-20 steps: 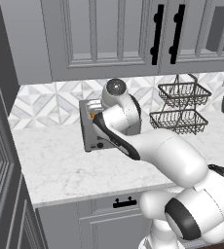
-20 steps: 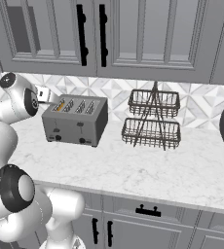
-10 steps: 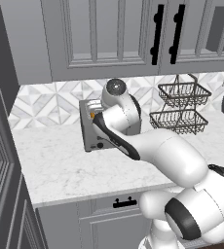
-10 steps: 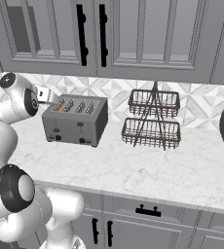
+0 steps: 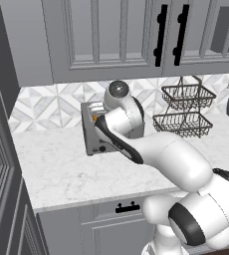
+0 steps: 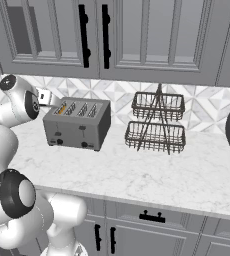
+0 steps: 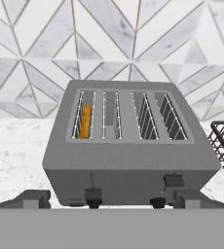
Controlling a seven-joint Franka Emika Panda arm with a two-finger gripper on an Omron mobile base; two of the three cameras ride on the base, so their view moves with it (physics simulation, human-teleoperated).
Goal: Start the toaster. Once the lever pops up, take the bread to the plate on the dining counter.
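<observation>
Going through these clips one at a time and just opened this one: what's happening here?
A white robot arm has its hand open in front of the toaster, which sits on the kitchen counter by the tiled wall. One slice of bread sits in the leftmost slot as the hand camera sees it. The hand holds nothing and the left lever is already down. A wire basket rack stands beside the toaster.

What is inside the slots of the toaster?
In the hand view, the toaster holds the bread in its leftmost slot; just the orange-brown top edge shows, the rest is hidden by the slot walls. The other three slots show wire guides and no bread.
</observation>
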